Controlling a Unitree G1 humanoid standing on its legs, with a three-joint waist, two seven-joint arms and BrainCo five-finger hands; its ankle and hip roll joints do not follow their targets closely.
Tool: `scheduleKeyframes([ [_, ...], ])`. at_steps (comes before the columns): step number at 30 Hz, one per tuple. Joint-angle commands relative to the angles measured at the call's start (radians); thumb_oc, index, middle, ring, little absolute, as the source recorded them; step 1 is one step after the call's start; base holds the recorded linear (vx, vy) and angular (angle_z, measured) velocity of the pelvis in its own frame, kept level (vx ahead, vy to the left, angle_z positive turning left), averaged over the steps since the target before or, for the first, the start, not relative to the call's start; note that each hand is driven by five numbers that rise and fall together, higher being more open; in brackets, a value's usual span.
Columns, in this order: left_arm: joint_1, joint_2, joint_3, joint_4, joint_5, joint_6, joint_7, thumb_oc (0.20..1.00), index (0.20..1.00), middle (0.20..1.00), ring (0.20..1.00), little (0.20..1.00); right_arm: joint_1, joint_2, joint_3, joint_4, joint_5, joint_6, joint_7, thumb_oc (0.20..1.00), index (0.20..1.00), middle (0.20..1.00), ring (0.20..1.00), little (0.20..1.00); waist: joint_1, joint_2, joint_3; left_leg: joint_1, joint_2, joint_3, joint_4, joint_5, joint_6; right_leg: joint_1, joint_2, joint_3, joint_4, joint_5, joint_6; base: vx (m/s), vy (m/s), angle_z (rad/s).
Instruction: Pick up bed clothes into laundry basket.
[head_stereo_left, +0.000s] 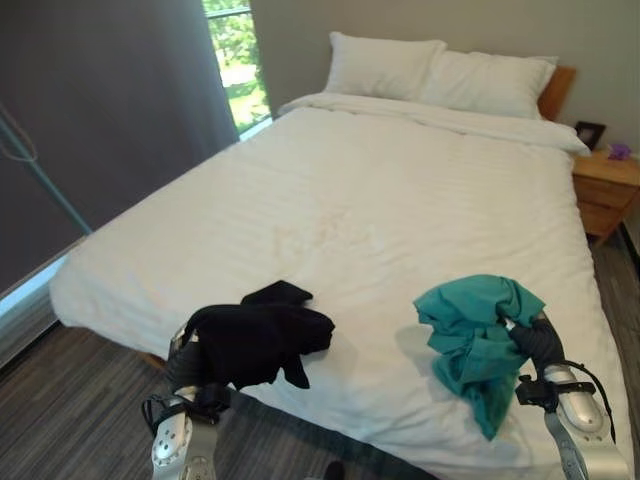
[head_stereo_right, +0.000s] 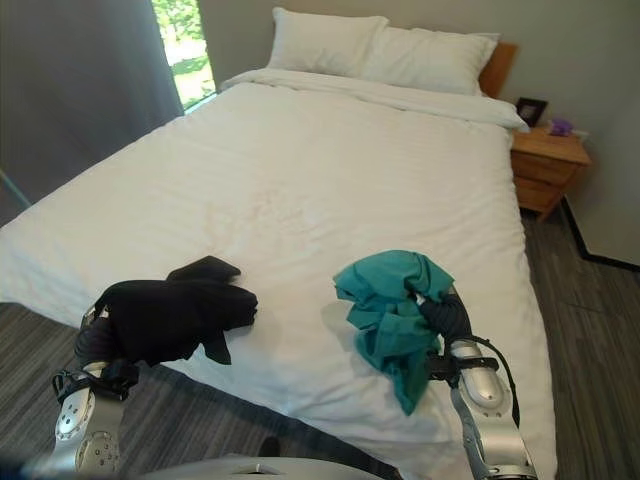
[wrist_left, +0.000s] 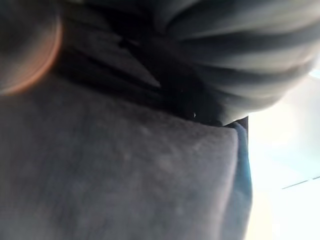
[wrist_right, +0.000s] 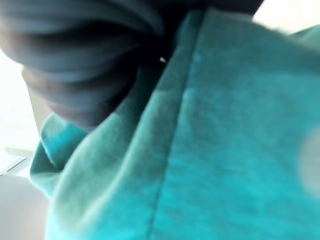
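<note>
White bed (head_stereo_left: 380, 200) bare mid-mattress, pillows (head_stereo_left: 440, 75) at headboard, nightstand (head_stereo_left: 605, 190) beside

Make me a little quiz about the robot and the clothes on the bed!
1. True or false: the teal garment is bunched up at the right hand.
2. What colour is the garment at the left hand?
3. Beside the bed stands: A) a wooden nightstand B) a red chair C) a fish tank

Key: 1 true; 2 black; 3 A
</note>
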Motion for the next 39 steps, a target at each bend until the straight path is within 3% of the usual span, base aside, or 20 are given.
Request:
scheduleKeyframes([
  [1,-0.043,0.043,0.069,-0.046,0.028,-0.075,-0.015,0.200,0.200,0.200,0.200,0.200,-0.064,-0.005,-0.026,-0.067,0.072,-0.069,0.017,0.200,0.200,0.200,0.200,0.200,0.002,-0.015,0.004,0.051,0.056,0.008,0.023,-0.082,-0.022,-0.047,0.022,0.007,0.038,0.033,-0.034,-0.03,-0.021,0.06],
  [11,-0.058,0.036,0.032,-0.038,0.044,-0.070,-0.025,0.200,0.200,0.200,0.200,0.200,-0.109,-0.009,0.005,-0.037,0.047,-0.056,-0.012,0.200,0.200,0.200,0.200,0.200,-0.007,-0.011,0.008,0.067,0.059,0.074,0.029,-0.092,-0.006,-0.073,0.010,0.064,0.033,0.068,-0.022,-0.04,0.033,-0.13],
  [16,-0.105,0.068,0.014,-0.035,0.058,-0.078,-0.013,0.200,0.200,0.200,0.200,0.200,-0.091,-0.004,-0.027,-0.029,0.034,-0.058,-0.046,0.200,0.200,0.200,0.200,0.200,-0.072,-0.008,0.033,0.097,0.043,0.146,0.021,-0.115,0.020,-0.126,-0.022,0.143,0.077,0.090,0.001,-0.05,0.158,-0.50],
  [19,-0.126,0.107,0.003,-0.043,0.078,-0.081,-0.021,0.200,0.200,0.200,0.200,0.200,-0.020,-0.002,-0.087,-0.031,0.007,-0.055,-0.050,0.200,0.200,0.200,0.200,0.200,-0.144,-0.018,0.099,0.082,0.024,0.210,0.007,-0.112,0.033,-0.223,-0.047,0.219,0.116,0.178,0.039,-0.22,0.223,-0.71],
  [20,-0.146,0.123,-0.011,-0.049,0.089,-0.084,-0.022,0.200,0.200,0.200,0.200,0.200,-0.003,0.007,-0.102,-0.021,-0.002,-0.052,-0.056,0.200,0.200,0.200,0.200,0.200,-0.184,-0.026,0.129,0.068,0.017,0.244,0.007,-0.116,0.036,-0.275,-0.051,0.252,0.104,0.237,0.057,-0.31,0.222,-0.62],
  [22,-0.194,0.150,-0.030,-0.040,0.100,-0.089,-0.012,0.200,0.200,0.200,0.200,0.200,-0.013,0.018,-0.105,-0.016,-0.004,-0.056,-0.070,0.200,0.200,0.200,0.200,0.200,-0.215,-0.034,0.166,0.041,0.022,0.300,0.007,-0.114,0.034,-0.349,-0.038,0.299,0.087,0.319,0.077,-0.28,0.151,-0.98],
  [23,-0.213,0.166,-0.038,-0.036,0.108,-0.092,-0.008,0.200,0.200,0.200,0.200,0.200,-0.014,0.024,-0.107,-0.016,-0.003,-0.059,-0.077,0.200,0.200,0.200,0.200,0.200,-0.223,-0.032,0.177,0.027,0.032,0.322,0.007,-0.110,0.034,-0.373,-0.034,0.297,0.089,0.326,0.076,-0.26,0.136,-1.61],
  [24,-0.234,0.184,-0.045,-0.033,0.119,-0.091,0.002,0.200,0.200,0.200,0.200,0.200,-0.013,0.035,-0.103,-0.018,0.006,-0.059,-0.081,0.200,0.200,0.200,0.200,0.200,-0.222,-0.020,0.192,0.013,0.047,0.351,0.007,-0.097,0.035,-0.389,-0.038,0.238,0.129,0.290,0.062,-0.18,0.098,-1.45],
  [25,-0.237,0.185,-0.045,-0.032,0.119,-0.091,0.002,0.200,0.200,0.200,0.200,0.200,-0.014,0.036,-0.104,-0.018,0.005,-0.058,-0.081,0.200,0.200,0.200,0.200,0.200,-0.221,-0.021,0.191,0.009,0.047,0.353,0.007,-0.093,0.035,-0.395,-0.037,0.240,0.132,0.292,0.061,-0.21,0.180,-1.28],
  [27,-0.258,0.189,-0.046,-0.044,0.135,-0.081,0.012,0.200,0.200,0.200,0.200,0.200,-0.002,0.053,-0.079,-0.021,0.034,-0.054,-0.075,0.200,0.200,0.200,0.200,0.200,-0.207,0.007,0.189,-0.009,0.077,0.419,0.007,-0.076,0.037,-0.352,-0.063,0.079,0.256,0.175,0.017,-0.22,0.224,-1.02],
  [29,-0.246,0.188,-0.032,-0.081,0.118,-0.079,0.000,0.200,0.200,0.200,0.200,0.200,-0.003,0.051,-0.064,-0.010,0.034,-0.046,-0.071,0.200,0.200,0.200,0.200,0.200,-0.181,0.012,0.170,-0.005,0.088,0.506,0.009,-0.089,0.050,-0.281,-0.103,-0.039,0.431,0.088,0.005,-0.19,0.223,-1.23],
  [30,-0.239,0.181,-0.027,-0.088,0.105,-0.076,-0.009,0.200,0.200,0.200,0.200,0.200,-0.012,0.048,-0.054,-0.007,0.025,-0.040,-0.072,0.200,0.200,0.200,0.200,0.200,-0.171,0.004,0.157,-0.011,0.082,0.538,0.010,-0.091,0.056,-0.242,-0.105,-0.060,0.436,0.083,0.005,-0.33,0.240,-1.87],
  [31,-0.220,0.168,-0.008,-0.107,0.094,-0.078,-0.010,0.200,0.200,0.200,0.200,0.200,-0.047,0.042,-0.033,-0.011,0.004,-0.037,-0.083,0.200,0.200,0.200,0.200,0.200,-0.135,-0.003,0.125,-0.037,0.080,0.635,0.014,-0.082,0.082,-0.160,-0.113,-0.155,0.513,0.102,0.016,-0.28,0.165,-1.45],
  [32,-0.216,0.168,-0.005,-0.111,0.094,-0.077,-0.010,0.200,0.200,0.200,0.200,0.200,-0.047,0.042,-0.030,-0.011,0.003,-0.036,-0.085,0.200,0.200,0.200,0.200,0.200,-0.128,-0.007,0.126,-0.032,0.076,0.645,0.014,-0.087,0.083,-0.165,-0.119,-0.143,0.519,0.100,0.020,-0.30,0.137,-1.40],
  [34,-0.188,0.156,0.014,-0.122,0.093,-0.075,-0.007,0.200,0.200,0.200,0.200,0.200,-0.105,0.036,-0.009,-0.017,0.008,-0.036,-0.094,0.200,0.200,0.200,0.200,0.200,-0.077,-0.026,0.095,-0.056,0.080,0.738,0.019,-0.080,0.096,-0.098,-0.139,-0.247,0.504,0.145,0.038,-0.25,-0.019,-1.47],
  [35,-0.148,0.149,0.035,-0.143,0.095,-0.076,-0.001,0.200,0.200,0.200,0.200,0.200,-0.153,0.023,0.017,-0.013,0.009,-0.040,-0.103,0.200,0.200,0.200,0.200,0.200,-0.042,-0.037,0.086,-0.064,0.112,0.820,0.030,-0.071,0.094,-0.104,-0.151,-0.302,0.486,0.164,0.052,-0.25,-0.079,-2.09],
  [36,-0.143,0.147,0.038,-0.148,0.097,-0.075,0.000,0.200,0.200,0.200,0.200,0.200,-0.158,0.022,0.022,-0.009,0.008,-0.042,-0.106,0.200,0.200,0.200,0.200,0.200,-0.034,-0.037,0.085,-0.065,0.120,0.832,0.037,-0.074,0.091,-0.108,-0.148,-0.292,0.481,0.166,0.049,-0.24,-0.180,-2.05],
  [37,-0.139,0.147,0.044,-0.146,0.077,-0.072,-0.004,0.200,0.200,0.200,0.200,0.200,-0.154,0.020,0.020,-0.028,0.016,-0.041,-0.098,0.200,0.200,0.200,0.200,0.200,-0.029,-0.038,0.088,-0.073,0.139,0.824,0.044,-0.056,0.072,-0.103,-0.120,-0.290,0.414,0.073,0.023,-0.07,-0.139,-1.60],
  [38,-0.139,0.147,0.045,-0.146,0.075,-0.072,-0.005,0.200,0.200,0.200,0.200,0.200,-0.153,0.020,0.020,-0.031,0.017,-0.040,-0.098,0.200,0.200,0.200,0.200,0.200,-0.027,-0.037,0.089,-0.073,0.147,0.827,0.047,-0.051,0.067,-0.100,-0.112,-0.292,0.408,0.070,0.013,-0.32,-0.571,-1.66],
  [39,-0.141,0.118,0.043,-0.112,0.070,-0.072,-0.008,0.200,0.200,0.200,0.200,0.200,-0.099,0.000,0.000,-0.045,0.029,-0.039,-0.080,0.200,0.200,0.200,0.200,0.200,-0.044,-0.039,0.095,-0.119,0.243,0.879,0.095,0.039,-0.011,-0.053,0.020,-0.270,0.164,-0.054,-0.052,-0.25,-0.504,-1.16],
])
